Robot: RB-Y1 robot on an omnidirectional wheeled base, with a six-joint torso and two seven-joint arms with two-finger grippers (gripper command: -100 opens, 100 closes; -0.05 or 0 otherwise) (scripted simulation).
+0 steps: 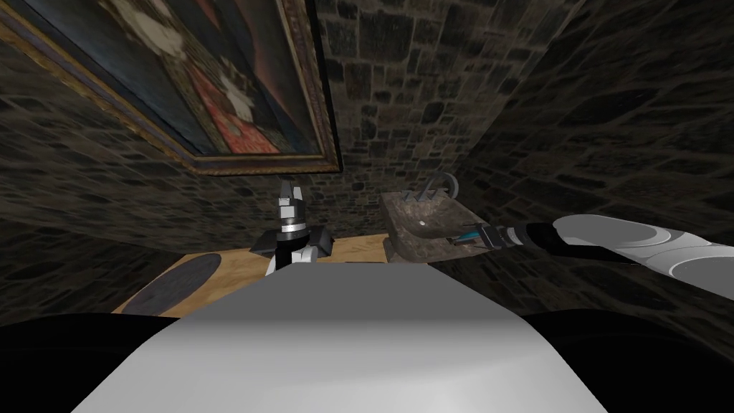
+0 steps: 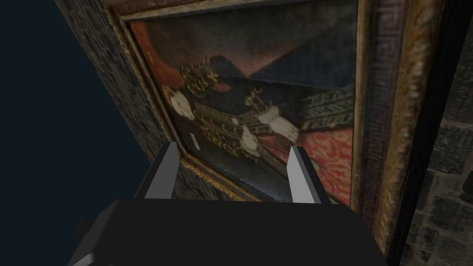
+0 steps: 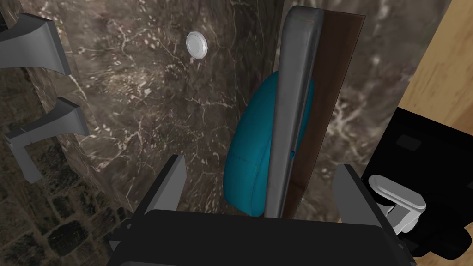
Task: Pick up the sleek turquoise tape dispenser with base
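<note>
Right hand [image 3: 261, 164] hovering wide open, fingers straddling turquoise tape dispenser [image 3: 251, 152] in dark marble sink [image 3: 138, 101]; left hand [image 2: 234, 148] standing wide open.

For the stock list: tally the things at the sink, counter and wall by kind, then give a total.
Tape dispenser: 1
Sink: 1
Drain: 1
Tap handles: 2
Tap spout: 1
Round mat: 1
Framed painting: 1
Total: 8
</note>
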